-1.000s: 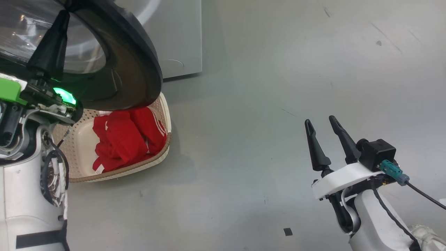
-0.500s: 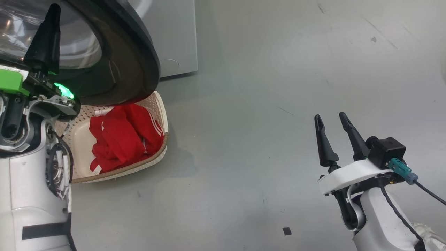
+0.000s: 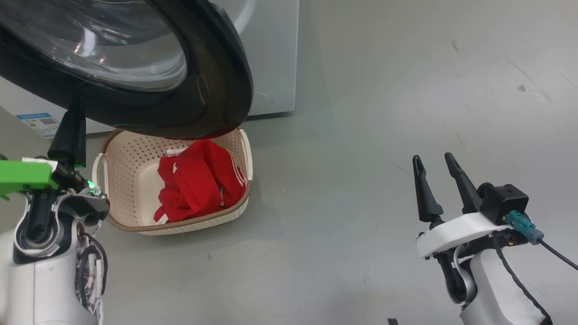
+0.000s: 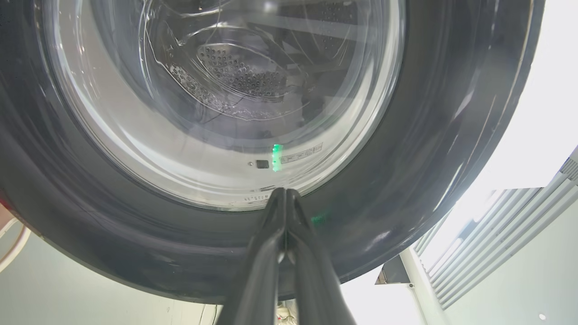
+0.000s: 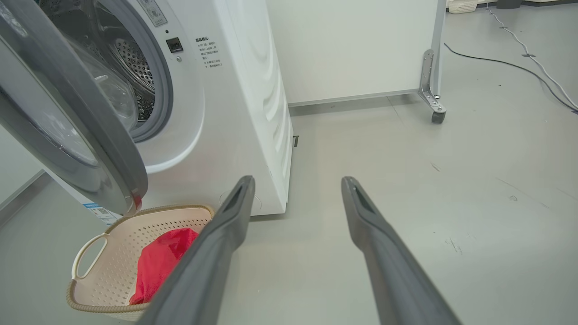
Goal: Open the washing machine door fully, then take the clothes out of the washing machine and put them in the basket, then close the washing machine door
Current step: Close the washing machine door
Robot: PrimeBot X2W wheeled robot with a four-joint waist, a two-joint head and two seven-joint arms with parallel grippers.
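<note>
Right gripper (image 3: 432,158): low at the right, fingers parted, empty, over bare floor (image 3: 343,189), well apart from everything else.

Left gripper (image 4: 281,194): both fingers pressed tight together, nothing between them. Tips sit at the lower edge of the glass dome; contact or a hair short, cannot tell.

The basket (image 3: 131,149): on the floor just in front of the machine. The clothes (image 3: 198,180) lie inside it, bunched toward its right side. Unloading looks done.

The washing machine door (image 3: 212,81): swung out and overhanging the back of the basket in the head view. Not yet shut.

The washing machine (image 5: 253,90): the part of the drum mouth (image 5: 135,67) in view shows bare perforated steel and no red.

Judgement: opening and transfer are finished and only closing is left. The left gripper looks placed to push the door home.
</note>
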